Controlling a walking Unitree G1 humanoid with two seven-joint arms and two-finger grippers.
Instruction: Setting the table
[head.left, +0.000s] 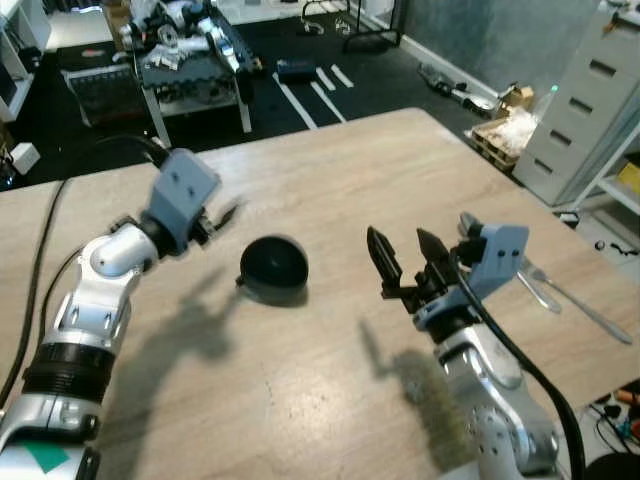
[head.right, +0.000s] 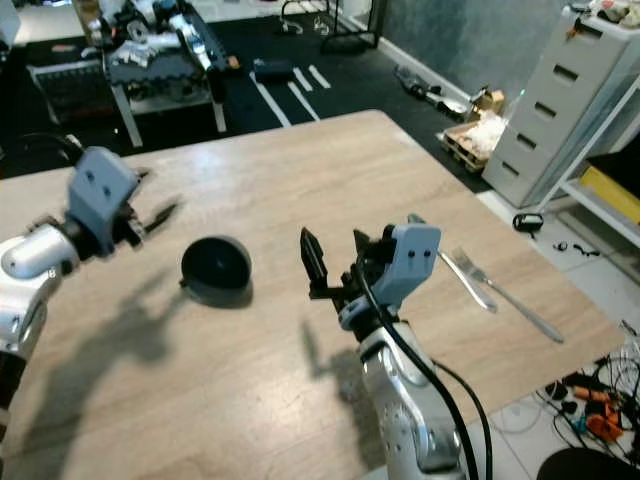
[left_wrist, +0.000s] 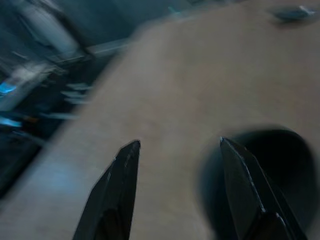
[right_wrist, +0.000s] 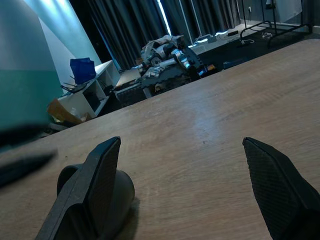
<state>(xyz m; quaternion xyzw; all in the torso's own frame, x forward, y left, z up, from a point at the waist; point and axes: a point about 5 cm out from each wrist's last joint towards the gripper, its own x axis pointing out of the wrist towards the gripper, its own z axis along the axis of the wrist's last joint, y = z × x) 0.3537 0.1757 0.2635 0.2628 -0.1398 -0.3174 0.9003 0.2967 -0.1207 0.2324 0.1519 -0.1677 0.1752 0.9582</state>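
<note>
A dark bowl (head.left: 273, 267) sits upright near the middle of the wooden table (head.left: 330, 180). My left gripper (head.left: 222, 217) hovers just left of and behind the bowl, open, with nothing between its fingers; the bowl (left_wrist: 260, 170) lies beside one finger in the left wrist view. My right gripper (head.left: 408, 258) is held up to the right of the bowl, open and empty, pointing toward it; the bowl (right_wrist: 97, 192) lies low in the right wrist view. A fork (head.left: 537, 290) and a spoon (head.left: 590, 308) lie side by side near the table's right edge.
A grey drawer cabinet (head.left: 585, 100) stands to the right of the table. A cluttered low bench (head.left: 190, 60) and cables lie on the dark floor beyond the far edge. A black cable (head.left: 40, 250) runs over the table's left side.
</note>
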